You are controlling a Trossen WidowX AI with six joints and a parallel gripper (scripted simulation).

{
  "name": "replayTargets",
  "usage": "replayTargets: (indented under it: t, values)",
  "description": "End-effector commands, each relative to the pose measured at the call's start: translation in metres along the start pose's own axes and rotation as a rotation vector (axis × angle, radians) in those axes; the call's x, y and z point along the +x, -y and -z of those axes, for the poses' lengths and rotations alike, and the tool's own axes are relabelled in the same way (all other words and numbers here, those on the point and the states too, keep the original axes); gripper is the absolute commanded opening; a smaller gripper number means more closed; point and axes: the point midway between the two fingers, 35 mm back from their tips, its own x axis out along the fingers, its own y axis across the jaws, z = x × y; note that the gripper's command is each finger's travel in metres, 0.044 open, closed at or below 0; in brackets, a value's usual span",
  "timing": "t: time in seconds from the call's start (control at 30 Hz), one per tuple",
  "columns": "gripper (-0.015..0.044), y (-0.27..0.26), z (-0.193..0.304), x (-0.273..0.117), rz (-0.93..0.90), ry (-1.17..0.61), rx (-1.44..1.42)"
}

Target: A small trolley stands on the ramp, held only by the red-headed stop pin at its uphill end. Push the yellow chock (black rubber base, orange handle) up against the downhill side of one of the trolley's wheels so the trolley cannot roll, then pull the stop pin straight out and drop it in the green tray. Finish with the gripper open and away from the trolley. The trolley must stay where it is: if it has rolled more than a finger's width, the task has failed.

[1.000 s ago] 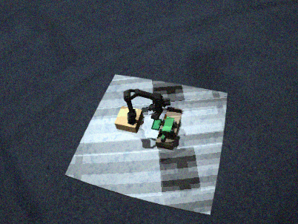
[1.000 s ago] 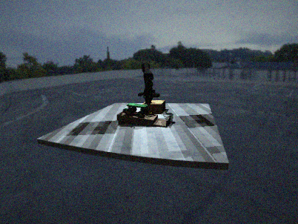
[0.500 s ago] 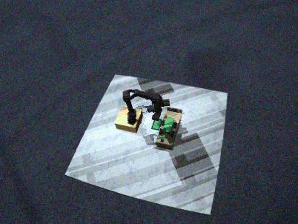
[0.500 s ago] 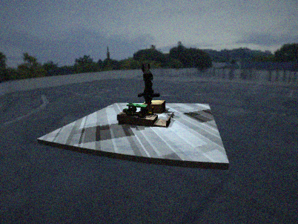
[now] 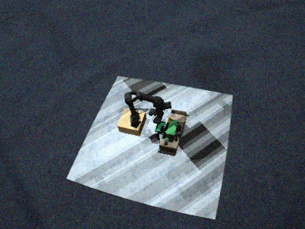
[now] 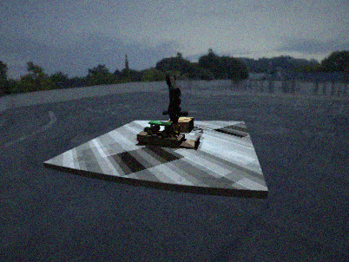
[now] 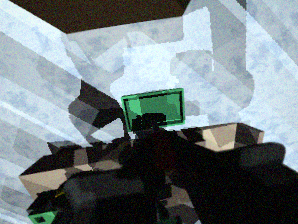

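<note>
My gripper [image 5: 156, 120] [image 7: 163, 149] is shut on the stop pin, whose red head [image 7: 166, 154] shows very dark between the fingers. It hangs beside the ramp [image 5: 178, 116] [image 6: 191, 142] [image 7: 41, 181], near the green tray [image 5: 160, 127] [image 7: 167, 102]; the dark fingers overlap the tray's near edge in the wrist view. The green-topped trolley [image 5: 172, 127] [image 6: 160, 123] stands on the ramp. The chock's orange handle [image 5: 169, 119] shows at the trolley's downhill end, and the gripper hides the chock in the wrist view. Whether it touches a wheel is too small to tell.
The arm stands on a wooden block [image 5: 129, 125] [image 6: 186, 125] on the other side of the tray from the ramp. A small green part [image 5: 166, 141] sits at the ramp's uphill end. Dark shadows cross the table.
</note>
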Motion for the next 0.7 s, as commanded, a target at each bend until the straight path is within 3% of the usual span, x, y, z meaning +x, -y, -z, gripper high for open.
replayTargets:
  t: [0.0,0.67]
  values:
    - [0.0,-0.002,-0.001,0.012,-0.082,0.003,0.002]
    - [0.0,-0.025,-0.002,0.062,-0.129,0.001,0.001]
